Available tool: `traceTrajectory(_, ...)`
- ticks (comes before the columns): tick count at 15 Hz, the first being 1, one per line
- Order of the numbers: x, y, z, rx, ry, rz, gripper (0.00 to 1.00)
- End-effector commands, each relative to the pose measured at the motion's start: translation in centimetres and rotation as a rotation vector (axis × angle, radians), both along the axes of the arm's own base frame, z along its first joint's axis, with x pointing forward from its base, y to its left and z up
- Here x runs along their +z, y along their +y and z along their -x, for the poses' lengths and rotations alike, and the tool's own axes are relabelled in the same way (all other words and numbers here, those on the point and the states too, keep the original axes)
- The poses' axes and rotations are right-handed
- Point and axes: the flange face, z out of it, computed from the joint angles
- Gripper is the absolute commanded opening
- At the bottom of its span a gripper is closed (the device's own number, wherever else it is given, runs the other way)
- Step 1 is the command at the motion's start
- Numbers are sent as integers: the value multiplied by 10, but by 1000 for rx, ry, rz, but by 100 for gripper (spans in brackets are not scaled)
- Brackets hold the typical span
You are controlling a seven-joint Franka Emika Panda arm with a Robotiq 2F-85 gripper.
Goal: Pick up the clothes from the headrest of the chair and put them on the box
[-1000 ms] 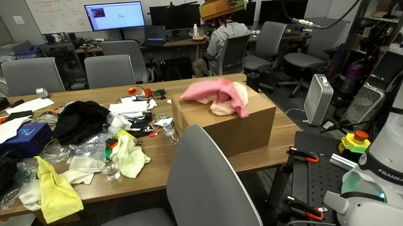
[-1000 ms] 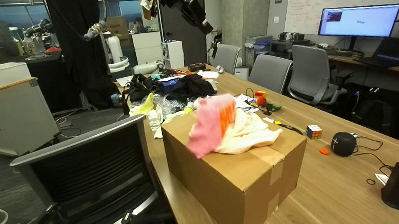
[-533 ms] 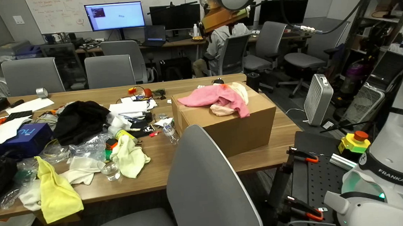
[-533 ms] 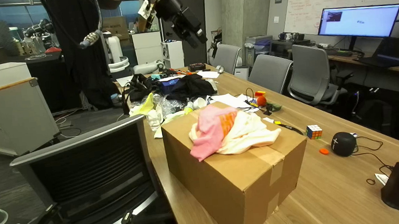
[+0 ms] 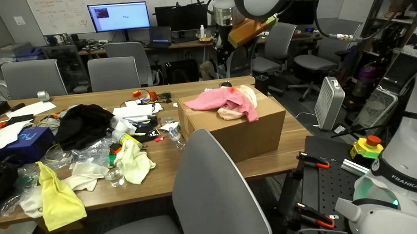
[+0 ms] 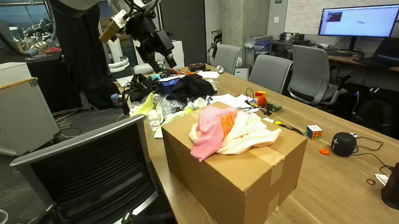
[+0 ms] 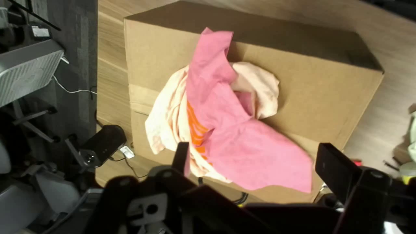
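Note:
The clothes, a pink piece (image 5: 225, 99) with an orange print and a cream piece (image 6: 247, 133), lie crumpled together on top of the cardboard box (image 6: 205, 182). In the wrist view the pink cloth (image 7: 260, 156) overlaps the cream cloth (image 7: 169, 113), and both rest on the box (image 7: 318, 97). My gripper (image 7: 253, 154) stands with its jaws wide apart, nothing between them; the pink cloth shows below through the gap. Both exterior views put the gripper (image 6: 164, 65) well above the table, apart from the clothes. The grey chair (image 5: 213, 182) stands at the table's near side, its top edge bare.
Along the table (image 5: 161, 175) lie a black garment (image 5: 86, 125), a yellow cloth (image 5: 58, 197), a pale green cloth (image 5: 134, 162), a water bottle (image 5: 177, 137) and a blue box (image 5: 28, 144). A black speaker (image 6: 344, 143) and a puzzle cube (image 6: 314, 131) sit beyond the cardboard box.
The pink cloth, blurred and raised a second ago, has settled onto the box and now lies still. My gripper has come lower and shifted sideways, and its fingers now show spread apart.

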Motion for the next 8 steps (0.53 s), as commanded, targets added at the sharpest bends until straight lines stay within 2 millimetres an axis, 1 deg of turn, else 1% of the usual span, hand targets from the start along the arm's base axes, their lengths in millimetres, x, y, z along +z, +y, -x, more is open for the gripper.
traceTrajectory(1,20,9,36,165,30,-107,100)
traceTrajectory(5,36,9,64,342,56,-220,100)
traceTrajectory(8,45,5,85,478,71,-309,100)
